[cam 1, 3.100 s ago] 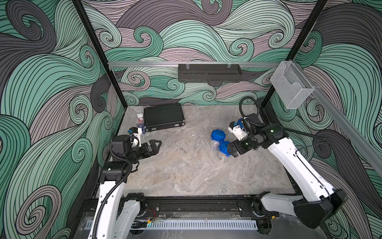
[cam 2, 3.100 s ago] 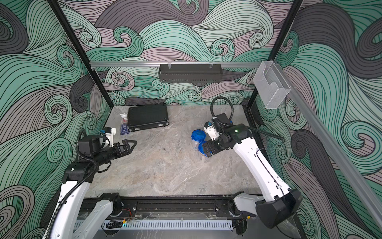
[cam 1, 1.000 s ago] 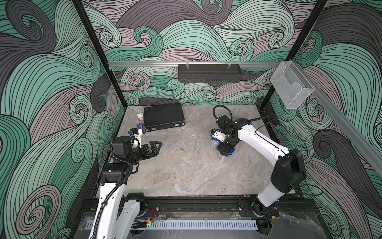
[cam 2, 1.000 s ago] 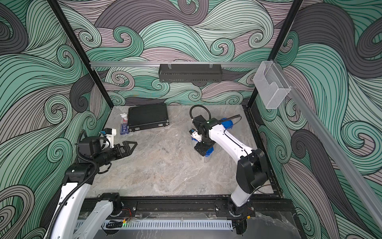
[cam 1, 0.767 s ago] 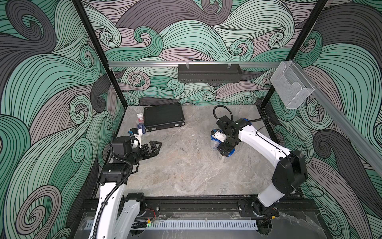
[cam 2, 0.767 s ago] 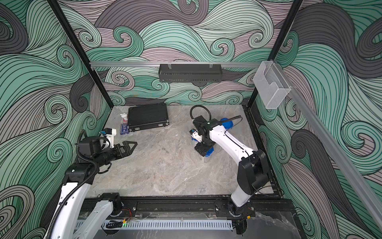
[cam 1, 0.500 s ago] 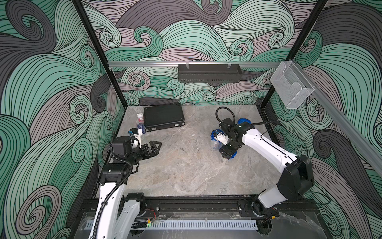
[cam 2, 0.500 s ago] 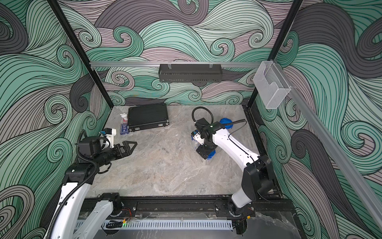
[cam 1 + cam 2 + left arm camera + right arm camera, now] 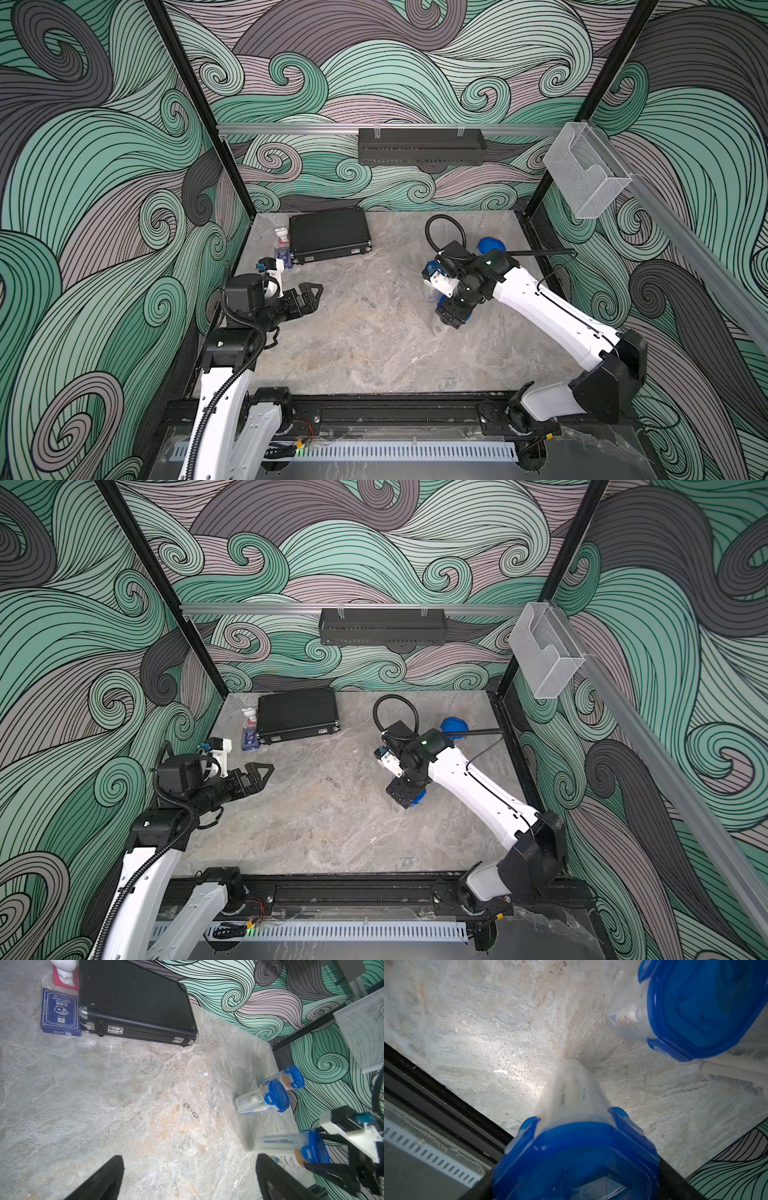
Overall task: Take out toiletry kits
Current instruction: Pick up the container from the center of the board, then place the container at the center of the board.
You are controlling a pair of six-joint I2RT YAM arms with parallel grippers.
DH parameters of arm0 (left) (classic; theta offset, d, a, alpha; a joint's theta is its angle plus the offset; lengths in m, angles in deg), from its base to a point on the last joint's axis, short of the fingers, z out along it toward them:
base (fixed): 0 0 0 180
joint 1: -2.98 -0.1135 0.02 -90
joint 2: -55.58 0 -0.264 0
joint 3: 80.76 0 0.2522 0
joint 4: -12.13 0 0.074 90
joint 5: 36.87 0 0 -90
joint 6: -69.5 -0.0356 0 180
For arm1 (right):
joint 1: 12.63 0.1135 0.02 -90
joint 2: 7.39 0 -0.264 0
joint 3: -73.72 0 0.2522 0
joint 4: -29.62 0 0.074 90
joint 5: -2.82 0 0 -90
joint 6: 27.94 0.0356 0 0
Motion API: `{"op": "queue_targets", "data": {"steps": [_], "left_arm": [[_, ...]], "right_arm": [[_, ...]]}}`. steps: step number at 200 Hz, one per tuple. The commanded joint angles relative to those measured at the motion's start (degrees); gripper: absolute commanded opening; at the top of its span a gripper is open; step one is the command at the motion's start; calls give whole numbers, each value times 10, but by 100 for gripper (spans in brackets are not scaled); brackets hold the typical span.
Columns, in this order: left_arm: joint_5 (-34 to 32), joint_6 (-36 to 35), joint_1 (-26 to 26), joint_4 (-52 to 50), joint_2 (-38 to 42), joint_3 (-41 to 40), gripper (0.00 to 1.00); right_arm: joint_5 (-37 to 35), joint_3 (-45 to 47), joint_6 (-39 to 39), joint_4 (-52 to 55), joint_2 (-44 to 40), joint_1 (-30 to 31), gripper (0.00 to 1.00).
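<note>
1. Step, I'd say: opening the jar [image 9: 571,1088]. The toiletry kit [image 9: 280,1141] is inside it, lid on, right of the bench's centre.
2. Your right pincer [image 9: 449,319] straddles the blue lid [image 9: 577,1157], jaws wide; can't tell if clamped.
3. Left pincer [image 9: 316,296] is fully open and empty. Next you'll likely need it bracing the jar.

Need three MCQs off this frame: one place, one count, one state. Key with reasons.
1. Where is the black case?
A) back left of the table, beside the blue card box
B) front right corner
C) dead centre

2. How many blue-lidded containers are there?
A) two
B) three
C) five

3. The left gripper is:
A) shut on a container
B) shut on the case
C) open, empty

Key: 1 A, both top views show it there. 2 B, the left wrist view shows all three. 3 C, its fingers are spread with nothing between them.
</note>
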Motion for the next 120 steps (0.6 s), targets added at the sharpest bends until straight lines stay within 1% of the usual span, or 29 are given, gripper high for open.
{"op": "queue_targets", "data": {"steps": [1,34,54,85,120], "left_arm": [[-21,-6,3,-14,9,4,99],[-35,-7,3,-19,9,7,99],[-47,-7,3,-23,12,9,99],[-67,-7,2,-29,18,12,98],[-80,-7,1,-32,19,13,99]], "right_arm": [[12,-52,25,7,9,41,76],[12,-128,39,9,75,115,75],[11,-182,42,10,130,144,75],[10,-276,46,21,224,161,75],[-11,-405,41,75,341,174,75]]}}
